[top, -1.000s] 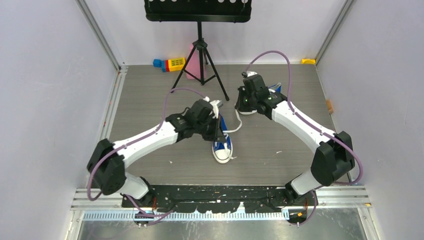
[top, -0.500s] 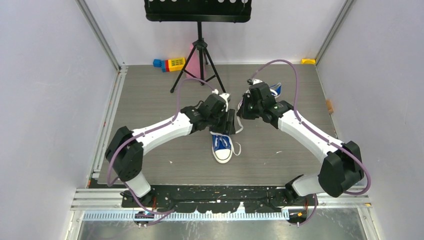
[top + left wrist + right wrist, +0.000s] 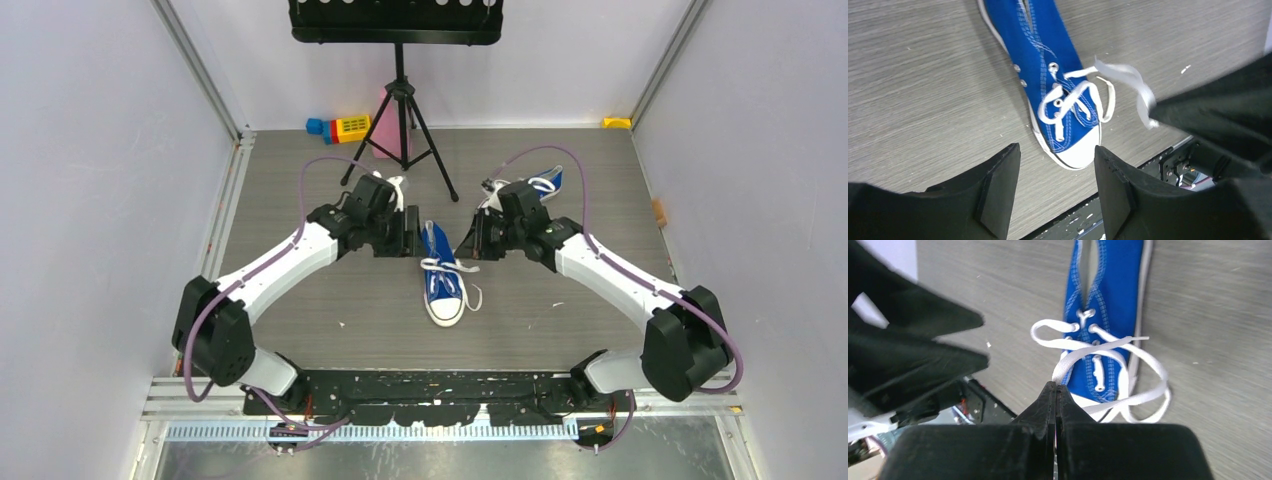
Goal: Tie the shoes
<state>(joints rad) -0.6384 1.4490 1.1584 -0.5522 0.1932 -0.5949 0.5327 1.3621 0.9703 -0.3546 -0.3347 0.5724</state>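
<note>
white lace (image 3: 1098,347) of the blue shoe (image 3: 442,285) pinched in the right gripper (image 3: 1055,386); left gripper (image 3: 1056,150) open, empty.

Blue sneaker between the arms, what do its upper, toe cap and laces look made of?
Blue low-top sneaker upper: matte canvas-like cloth, white stitching rows visible. White toe cap: smooth, probably rubber. Flat white laces: soft woven tape, likely cotton or polyester.

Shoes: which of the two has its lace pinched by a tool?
The near shoe, mid-table with its toe toward the arm bases: the right tool is shut on its white lace. The other shoe lies farther back, beyond the right arm.
</note>
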